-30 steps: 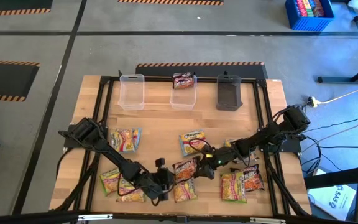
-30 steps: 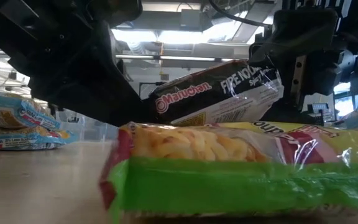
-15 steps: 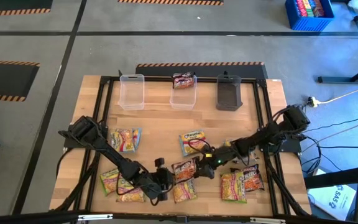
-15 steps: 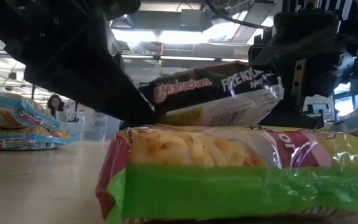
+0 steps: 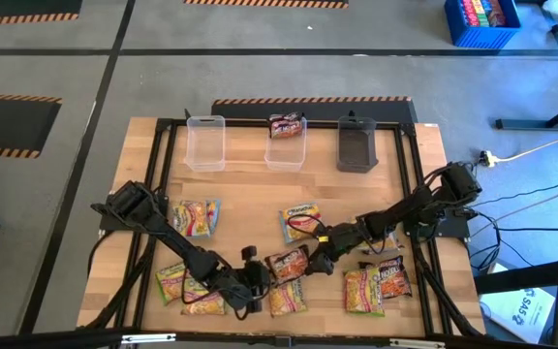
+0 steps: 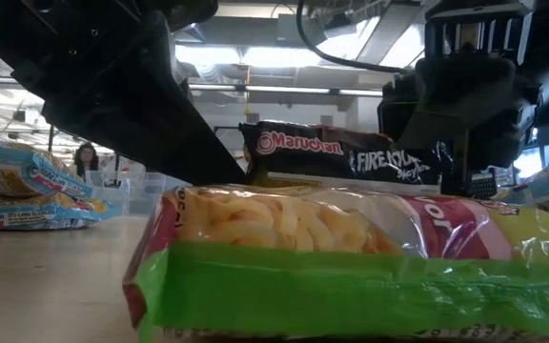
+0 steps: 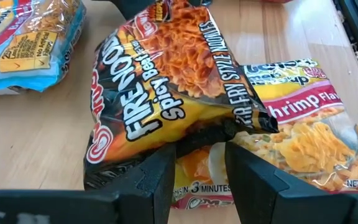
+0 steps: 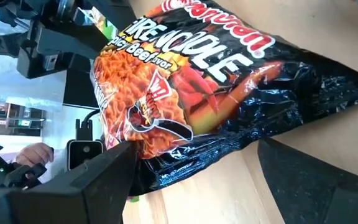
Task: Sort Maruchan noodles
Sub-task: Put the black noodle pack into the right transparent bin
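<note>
**Dark packet between two grippers**

The dark Fire Noodle packet [image 7: 166, 87] is lifted at the table's front centre, above a shrimp packet [image 7: 303, 137]. The left gripper [image 7: 197, 180] pinches its near edge between both fingers. The right gripper [image 8: 191, 180] stands spread wide at the opposite edge, one finger on each side. A green packet [image 6: 351, 276] lies nearest the low camera. Other packets [image 5: 194, 217] are scattered around. One dark packet [image 5: 286, 124] sits in the middle clear tub [image 5: 285, 155].

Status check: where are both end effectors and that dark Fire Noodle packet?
Left end effector pinching Fire Noodle packet edge. Right end effector open, straddling the far edge. Shrimp packet lies directly beneath.
</note>
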Available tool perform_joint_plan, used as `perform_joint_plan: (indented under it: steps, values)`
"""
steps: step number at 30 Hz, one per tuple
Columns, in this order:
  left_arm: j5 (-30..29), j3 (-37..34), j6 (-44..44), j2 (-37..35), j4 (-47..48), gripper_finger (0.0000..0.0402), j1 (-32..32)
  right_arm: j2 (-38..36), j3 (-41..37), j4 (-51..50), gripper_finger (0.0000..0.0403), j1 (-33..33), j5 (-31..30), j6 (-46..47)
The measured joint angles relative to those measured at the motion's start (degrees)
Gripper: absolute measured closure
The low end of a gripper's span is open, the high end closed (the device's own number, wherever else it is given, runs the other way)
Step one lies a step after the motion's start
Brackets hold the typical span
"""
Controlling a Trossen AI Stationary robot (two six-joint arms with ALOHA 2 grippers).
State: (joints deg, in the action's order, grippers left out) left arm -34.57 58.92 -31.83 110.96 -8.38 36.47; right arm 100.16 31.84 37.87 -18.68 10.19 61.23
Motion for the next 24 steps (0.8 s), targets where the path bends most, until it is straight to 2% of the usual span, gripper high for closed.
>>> perform_joint_plan:
  steps: [8,19,24]
  values:
    - [0.7,0.0,-0.5,0.0,0.0,0.0269,0.0,0.0,0.0,0.1,0.0084,0.0,-0.5,-1.5]
    - [1.1,0.0,-0.6,0.0,0.4,0.0269,-1.1,0.0,0.0,0.3,0.0084,0.0,-1.6,1.4]
    - [1.5,0.0,0.4,0.0,0.5,0.0269,-1.8,0.0,0.2,2.9,0.0085,-0.1,-1.0,0.6]
